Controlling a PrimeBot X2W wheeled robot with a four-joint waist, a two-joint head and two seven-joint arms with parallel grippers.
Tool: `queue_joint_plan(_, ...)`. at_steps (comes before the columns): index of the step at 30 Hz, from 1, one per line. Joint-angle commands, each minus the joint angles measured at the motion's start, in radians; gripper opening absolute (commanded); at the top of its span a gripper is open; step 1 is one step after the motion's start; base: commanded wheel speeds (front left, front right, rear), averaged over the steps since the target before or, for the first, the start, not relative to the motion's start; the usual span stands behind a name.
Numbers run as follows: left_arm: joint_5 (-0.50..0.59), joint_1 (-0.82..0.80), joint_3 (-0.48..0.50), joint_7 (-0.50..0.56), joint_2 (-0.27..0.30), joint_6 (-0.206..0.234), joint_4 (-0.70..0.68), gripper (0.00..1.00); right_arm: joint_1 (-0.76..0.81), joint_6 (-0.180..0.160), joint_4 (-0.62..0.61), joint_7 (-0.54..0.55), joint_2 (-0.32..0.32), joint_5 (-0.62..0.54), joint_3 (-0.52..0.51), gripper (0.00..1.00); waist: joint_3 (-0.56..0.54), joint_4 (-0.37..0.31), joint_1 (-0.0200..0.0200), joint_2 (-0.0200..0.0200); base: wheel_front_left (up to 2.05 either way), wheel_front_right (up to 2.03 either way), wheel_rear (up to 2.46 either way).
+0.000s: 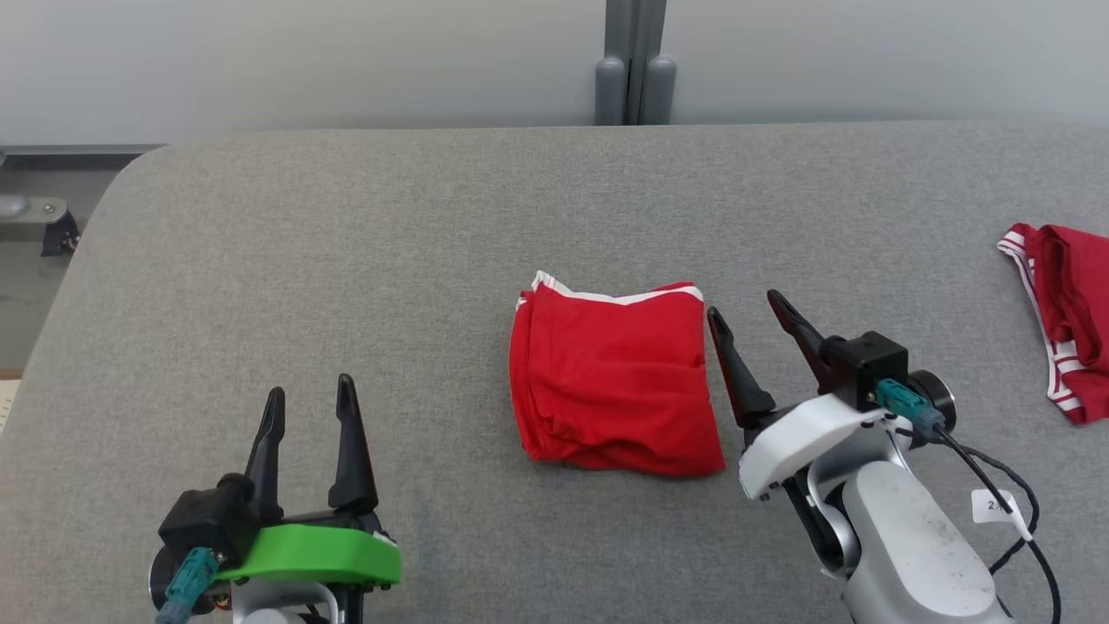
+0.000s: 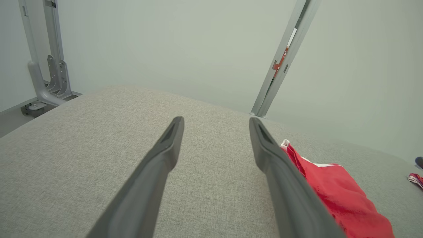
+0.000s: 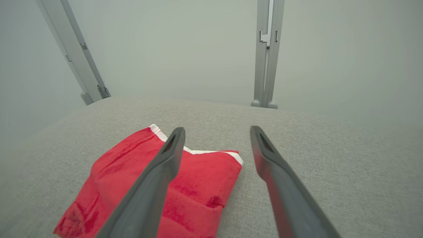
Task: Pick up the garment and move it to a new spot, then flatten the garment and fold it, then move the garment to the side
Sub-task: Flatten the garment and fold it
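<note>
Spread left gripper (image 1: pixel 310 386) — grey fabric tabletop (image 1: pixel 346 243), pale wall (image 1: pixel 303 61)

**Occluded and cropped zones across my three cameras**

Head view: the right edge cuts the second red garment (image 1: pixel 1061 321), so its full outline cannot be told. The bottom edge cuts both my forearms below the left gripper (image 1: pixel 310 386) and the right gripper (image 1: pixel 743 303). The print on the white tag (image 1: pixel 996 505) on my right arm's cable is too small to read. Left wrist view: one finger (image 2: pixel 290 191) covers the near side of the folded garment (image 2: pixel 340 191). Right wrist view: one finger (image 3: pixel 155 185) covers the garment's middle, and the bottom edge cuts its near end.
</note>
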Motion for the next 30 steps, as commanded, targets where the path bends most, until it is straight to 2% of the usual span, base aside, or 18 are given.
queue_joint_plan(1,0.014,0.003,0.009,-0.003,0.001,-0.006,0.001,1.00,0.028,-0.001,-0.015,-0.003,-0.002,-0.014,-0.019,1.00,-0.015,-0.025,0.0000,0.0000,0.00,0.00,0.00)
queue_joint_plan(8,0.029,0.056,0.047,-0.003,-0.011,-0.025,-0.003,1.00,0.118,-0.001,-0.085,-0.008,-0.001,-0.024,-0.073,1.00,-0.048,-0.081,0.0000,0.0000,0.00,0.00,0.00)
queue_joint_plan(16,0.040,0.101,0.082,-0.003,-0.028,-0.045,0.002,1.00,0.186,-0.001,-0.159,0.008,-0.001,-0.004,-0.077,1.00,-0.075,-0.119,0.0000,0.0000,0.00,0.00,0.00)
queue_joint_plan(30,0.060,0.122,0.102,-0.003,-0.036,-0.060,0.010,1.00,0.215,-0.001,-0.195,0.037,-0.001,0.002,-0.076,1.00,-0.088,-0.116,0.0000,0.0000,0.00,0.00,0.00)
